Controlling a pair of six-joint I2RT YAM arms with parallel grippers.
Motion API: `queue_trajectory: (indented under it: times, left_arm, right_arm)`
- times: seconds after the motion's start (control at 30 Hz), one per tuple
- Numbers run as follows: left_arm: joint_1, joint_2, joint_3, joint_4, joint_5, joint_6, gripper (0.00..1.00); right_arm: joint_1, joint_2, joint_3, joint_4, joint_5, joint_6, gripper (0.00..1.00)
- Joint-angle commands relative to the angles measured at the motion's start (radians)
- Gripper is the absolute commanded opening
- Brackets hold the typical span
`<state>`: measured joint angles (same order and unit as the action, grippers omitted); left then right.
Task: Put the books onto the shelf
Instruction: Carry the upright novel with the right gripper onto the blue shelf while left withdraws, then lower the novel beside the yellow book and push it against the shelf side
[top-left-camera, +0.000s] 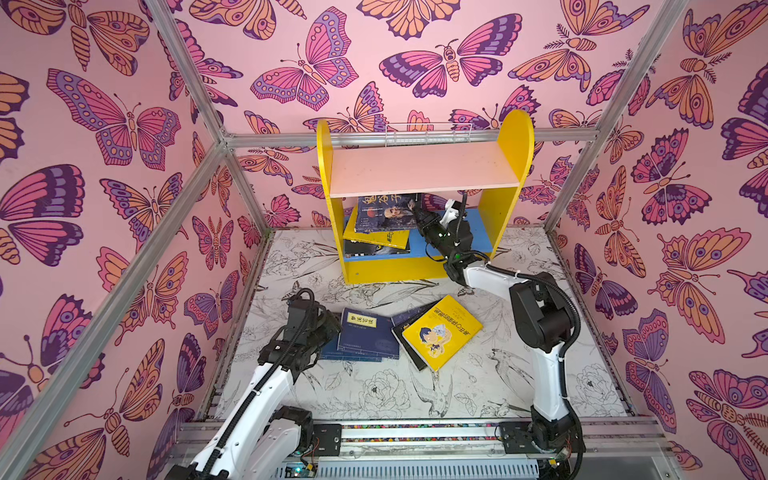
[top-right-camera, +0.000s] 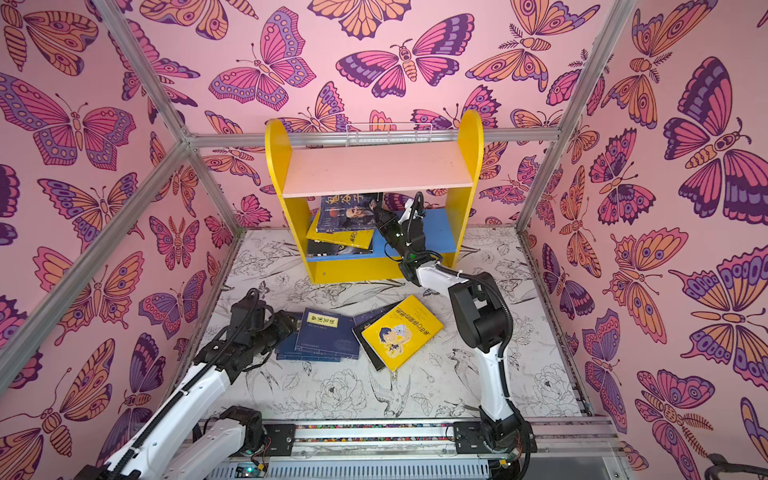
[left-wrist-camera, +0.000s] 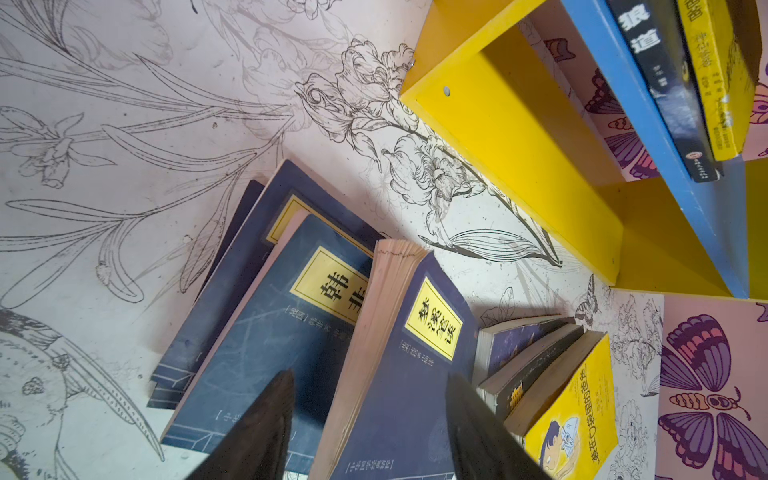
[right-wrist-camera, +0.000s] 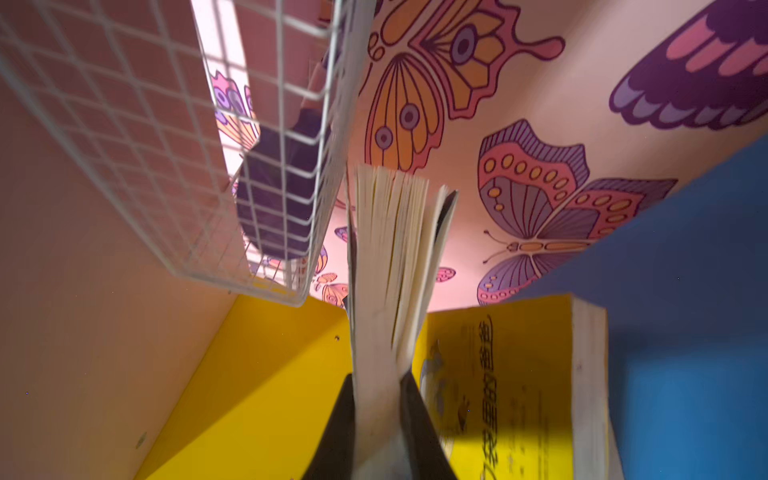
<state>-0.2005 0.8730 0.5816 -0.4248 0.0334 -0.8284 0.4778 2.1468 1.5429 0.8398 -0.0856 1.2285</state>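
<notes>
Shelf (top-left-camera: 424, 266) stands at upper centre of both top views, against the back wall. Its pink upper board (top-left-camera: 422, 168) is bare; its blue lower board (top-left-camera: 478, 232) carries a black book (top-left-camera: 374, 248) with a yellow book (top-left-camera: 380, 237) on top. The right gripper (top-left-camera: 417, 216) reaches into the lower tier from the right and is clamped on the edge of a dark book with a face (top-left-camera: 384, 212), which it holds tilted above that stack. The right wrist view confirms the grip: both fingers (right-wrist-camera: 417, 419) pinch the page block (right-wrist-camera: 386, 266), with the yellow book just beside it.

On the floor below the shelf, in the lower centre of the frame, lie navy books with yellow labels (top-left-camera: 363, 334) and, to their right, a yellow cartoon-boy book (top-left-camera: 441, 331) atop dark books. The left gripper (top-left-camera: 330, 328) sits at the left edge of the navy stack, jaws apart, straddling the topmost navy book (left-wrist-camera: 399, 374) in the left wrist view without visibly closing on it.
</notes>
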Motion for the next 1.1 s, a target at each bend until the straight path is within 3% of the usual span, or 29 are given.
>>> queue_trajectory:
  times: [0.0,0.4,0.43,0.63,0.7,0.83,1.07]
  left_arm:
    - [0.007,0.007,-0.005,-0.02,-0.003,0.002,0.61]
    - [0.007,0.015,0.0,-0.019,-0.003,0.001,0.61]
    - [0.007,0.014,0.0,-0.019,-0.003,0.002,0.61]
    - [0.007,0.009,0.001,-0.02,-0.001,0.003,0.61]
    - [0.007,0.01,0.001,-0.02,0.0,0.003,0.61]
    - [0.007,0.01,0.001,-0.019,-0.001,0.002,0.61]
    - [0.007,0.008,0.007,-0.018,-0.001,0.004,0.61]
  right_arm:
    - [0.018,0.032,0.087,0.042,0.049,0.015,0.0]
    - [0.078,0.07,0.164,-0.128,0.051,-0.052,0.0]
    - [0.082,0.067,0.162,-0.14,0.05,-0.06,0.03]
    - [0.084,0.01,0.16,-0.306,0.052,-0.133,0.42]
    - [0.083,-0.023,0.157,-0.384,0.069,-0.189,0.49]
    - [0.084,-0.08,0.155,-0.521,0.127,-0.304,0.53]
    - [0.067,-0.135,0.118,-0.582,0.186,-0.399,0.53]
